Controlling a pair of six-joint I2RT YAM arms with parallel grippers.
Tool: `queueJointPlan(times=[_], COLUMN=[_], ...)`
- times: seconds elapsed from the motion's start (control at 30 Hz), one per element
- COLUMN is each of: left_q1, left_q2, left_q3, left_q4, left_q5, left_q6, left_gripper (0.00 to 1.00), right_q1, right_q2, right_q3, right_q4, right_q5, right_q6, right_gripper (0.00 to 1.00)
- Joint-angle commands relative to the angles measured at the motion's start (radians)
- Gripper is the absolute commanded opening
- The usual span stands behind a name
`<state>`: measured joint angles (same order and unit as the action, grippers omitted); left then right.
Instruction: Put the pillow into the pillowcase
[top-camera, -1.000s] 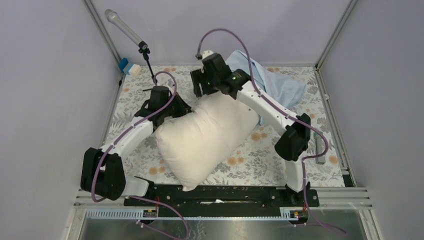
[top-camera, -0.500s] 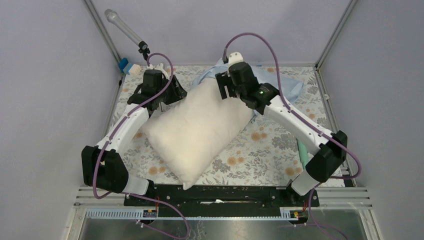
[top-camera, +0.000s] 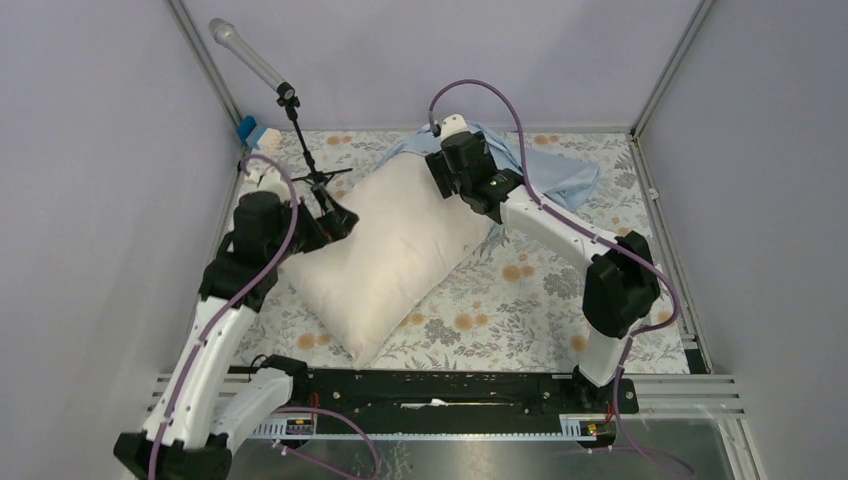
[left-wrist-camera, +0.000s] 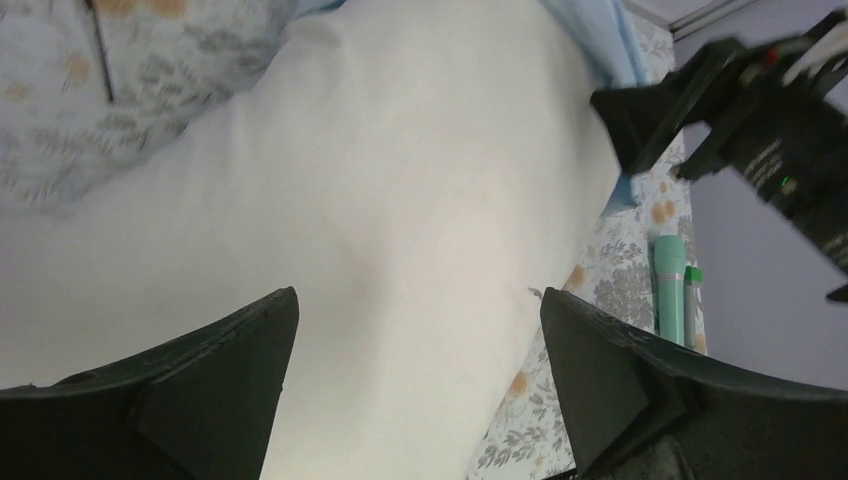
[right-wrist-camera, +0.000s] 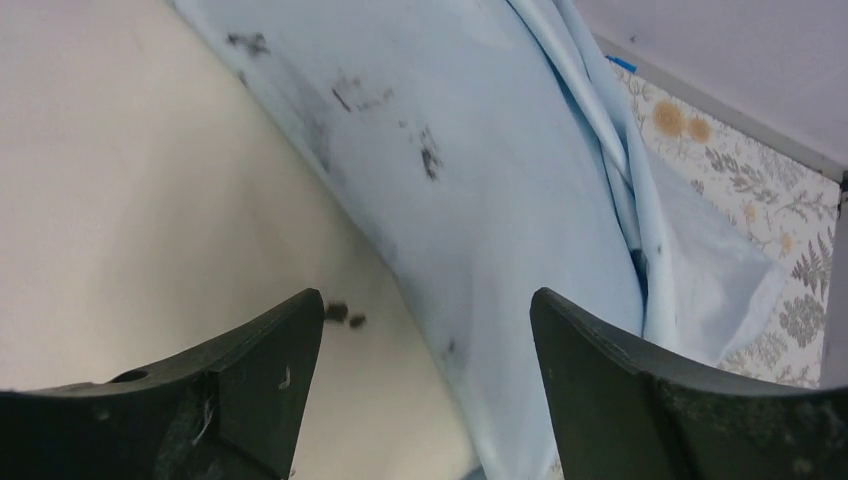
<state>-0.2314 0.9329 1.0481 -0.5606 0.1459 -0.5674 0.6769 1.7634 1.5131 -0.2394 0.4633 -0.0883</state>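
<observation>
Left claw (left-wrist-camera: 420, 300) hung spread at the left edge of the pillow (top-camera: 390, 250), which lay on the tabletop (top-camera: 520, 290) with its long axis running near-left to far-right. Its far end seemingly sat inside the pillowcase (top-camera: 560, 175), under the spread right claw (right-wrist-camera: 425, 300), the nearer one. A second earlier the left claw had been pinching the pillow; it had since let go and retreated.

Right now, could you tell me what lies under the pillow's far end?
The pillowcase shows from beneath the pillow along its far edge; how far it extends underneath is covered.

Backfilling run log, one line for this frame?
pillow: mostly uncovered, far end at pillowcase | left fingers: open, facing pillow | right fingers: open, at pillowcase edge
</observation>
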Motion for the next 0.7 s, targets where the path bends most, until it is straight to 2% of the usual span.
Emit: queueJointPlan(times=[0.0, 0.13, 0.3, 0.43, 0.53, 0.67], left_q1=[0.0, 0.001, 0.0, 0.0, 0.0, 0.0], left_q2=[-0.157, -0.271, -0.347, -0.378, -0.398, -0.433], left_q3=[-0.135, -0.231, -0.372, -0.433, -0.42, -0.375], left_q4=[-0.127, -0.206, -0.145, -0.136, -0.174, -0.232], left_q5=[-0.103, -0.127, -0.029, -0.027, -0.07, -0.086], left_q6=[-0.111, -0.187, -0.267, -0.284, -0.308, -0.347], left_gripper=[0.99, 0.99, 0.99, 0.99, 0.99, 0.99], right_q1=[-0.009, -0.01, -0.016, -0.019, -0.022, -0.023], right_q2=[0.096, 0.139, 0.173, 0.192, 0.205, 0.213], right_q3=[0.096, 0.104, 0.128, 0.155, 0.174, 0.203], right_q4=[0.042, 0.049, 0.063, 0.065, 0.065, 0.039], right_q5=[0.037, 0.076, 0.164, 0.196, 0.205, 0.191], right_q6=[-0.051, -0.045, -0.055, -0.06, -0.062, -0.049], right_gripper=[0.82, 0.78, 0.7, 0.64, 0.54, 0.29])
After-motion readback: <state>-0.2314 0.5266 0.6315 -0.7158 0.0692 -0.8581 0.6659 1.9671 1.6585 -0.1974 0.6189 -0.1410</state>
